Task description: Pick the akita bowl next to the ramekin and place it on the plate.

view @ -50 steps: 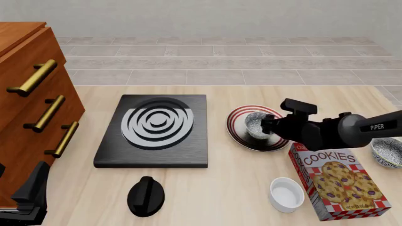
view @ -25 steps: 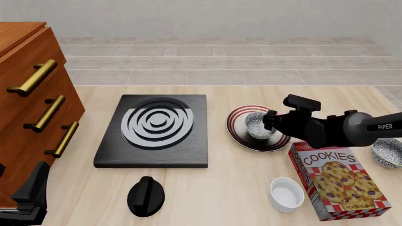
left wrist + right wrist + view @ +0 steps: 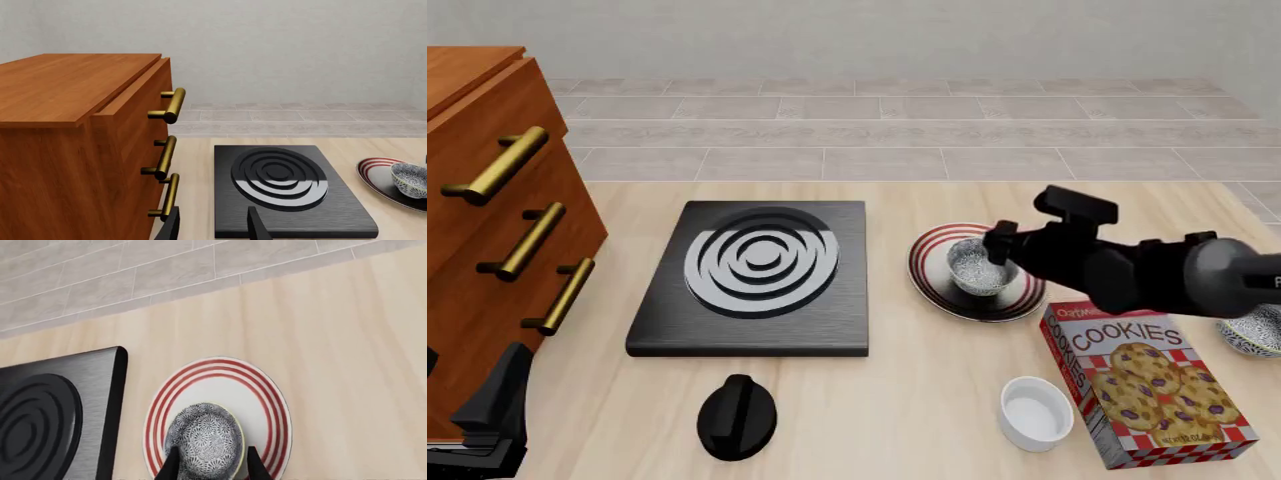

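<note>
We find the akita bowl already sitting on the plate, a little toward the plate's near side, and the right gripper is directly over it: in the right wrist view its two fingertips flank the bowl's rim on either side, close to it, but they stand just free. The bowl is round, so it has no long axis to line up with; the relation that matters is that the bowl lies straight below and between the jaws. The placement is finished, and we judge the move to come is only a further lift away. The right arm is by far the nearer; the left gripper hangs spread and empty near the wooden drawer unit, well apart. Around the plate we see the black slab with white rings just beside it, the cookie box near, the ramekin beside that box, and the twin bowl at the far right, partly hidden by the arm.
</note>
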{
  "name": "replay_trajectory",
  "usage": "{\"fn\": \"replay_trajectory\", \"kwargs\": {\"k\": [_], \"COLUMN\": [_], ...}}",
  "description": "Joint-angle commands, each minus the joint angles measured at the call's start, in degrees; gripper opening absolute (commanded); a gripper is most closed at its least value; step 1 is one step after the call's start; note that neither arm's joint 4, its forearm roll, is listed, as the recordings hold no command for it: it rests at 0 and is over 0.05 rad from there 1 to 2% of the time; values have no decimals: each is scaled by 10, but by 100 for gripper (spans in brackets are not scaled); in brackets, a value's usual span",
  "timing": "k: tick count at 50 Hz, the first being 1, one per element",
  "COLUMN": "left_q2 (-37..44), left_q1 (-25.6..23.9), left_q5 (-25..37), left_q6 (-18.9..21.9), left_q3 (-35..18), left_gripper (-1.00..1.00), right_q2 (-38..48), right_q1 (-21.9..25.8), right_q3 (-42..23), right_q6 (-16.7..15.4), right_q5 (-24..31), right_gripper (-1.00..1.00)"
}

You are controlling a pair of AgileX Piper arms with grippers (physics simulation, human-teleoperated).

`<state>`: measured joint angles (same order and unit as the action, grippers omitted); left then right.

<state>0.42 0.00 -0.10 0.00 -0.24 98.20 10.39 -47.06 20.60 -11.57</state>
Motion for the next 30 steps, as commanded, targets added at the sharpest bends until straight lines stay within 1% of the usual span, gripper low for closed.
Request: {"fn": "replay_trajectory", "kwargs": {"k": [1,17,30], "left_q2": [0,0,0], "left_q1": [0,0,0], "left_q5": [0,0,0], "left_q6": [0,0,0], "left_q3": [0,0,0], "left_gripper": [100,100,100], "right_q2": [-29,-67,-91], "right_q1": [5,2,3], "right_q3": [6,8,22], "right_q6": [3,2,6], "right_q5": [11,31,32], "right_gripper": [100,100,100]}}
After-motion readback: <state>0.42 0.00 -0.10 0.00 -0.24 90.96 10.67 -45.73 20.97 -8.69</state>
